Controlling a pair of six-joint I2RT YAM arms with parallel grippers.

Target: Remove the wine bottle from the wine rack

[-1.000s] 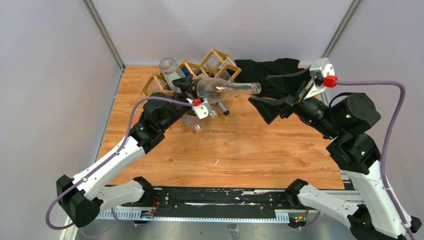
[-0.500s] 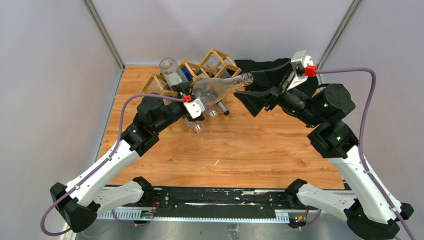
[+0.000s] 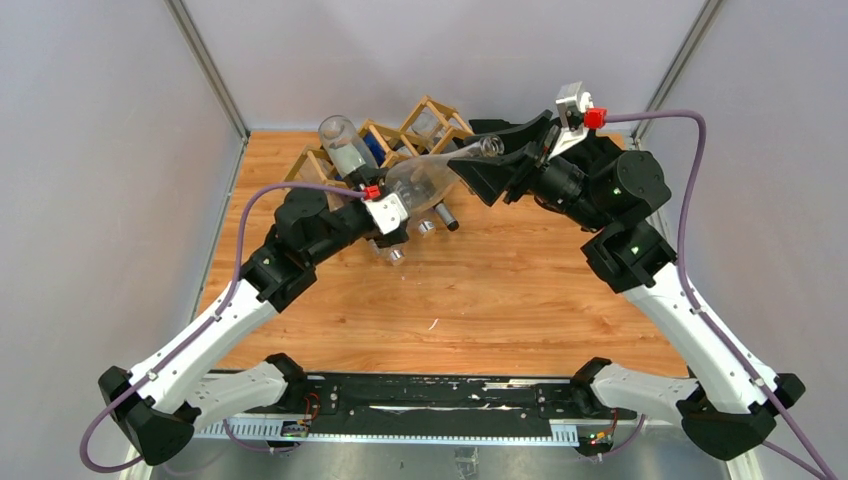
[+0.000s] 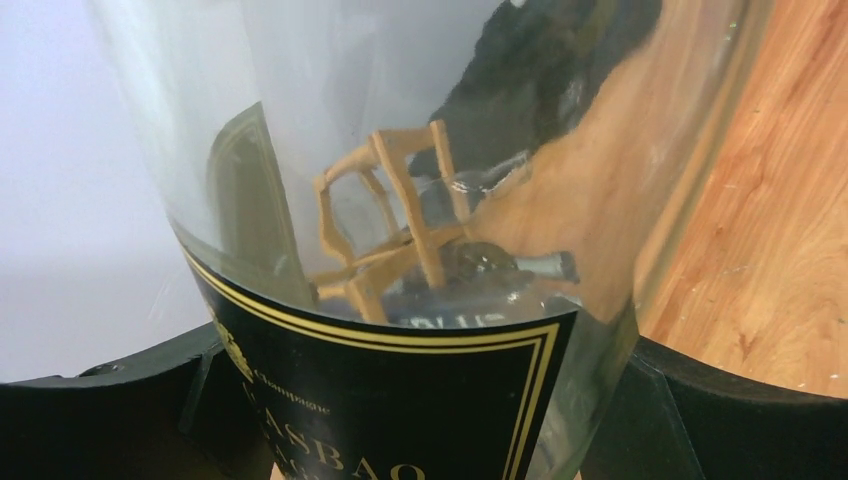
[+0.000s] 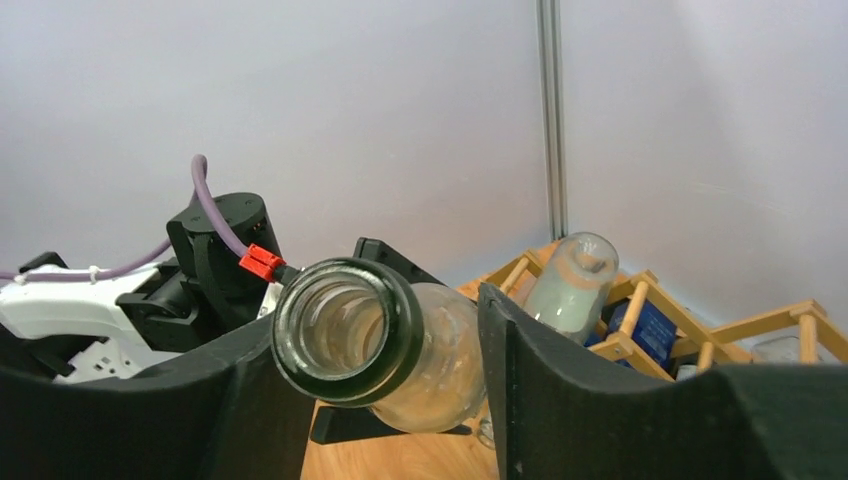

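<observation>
Left to right, top external and wrist views. The left hand (image 4: 410,410) is clamped across the labelled body of the wine bottle (image 3: 430,180), one finger on each flank of the glass. The bottle is out of the cells and carried tilted above the tabletop (image 3: 500,300), mouth higher than base. It lies just in front of the wine rack (image 3: 416,112), its base to the left and its mouth to the right. A second clear bottle (image 3: 342,145) leans in the rack's left cells, and other bottles (image 3: 440,215) lie on the tabletop beneath the carried one.

At right, the right hand (image 5: 400,400) straddles the neck, with the bottle's mouth well inside the fingers. A gap shows on one side of the rim, so the fingers appear partly spread rather than pinching. The wrist view does not show whether the tips touch the glass farther along.

Risks, as judged from this position:
- If the left hand lets go before the right has closed firmly, the bottle would fall onto those below.
- A hold on the smooth, narrow neck alone could slip, or let the heavy base swing down.
- A swinging base could strike the rack and dislodge the leaning bottle.
</observation>
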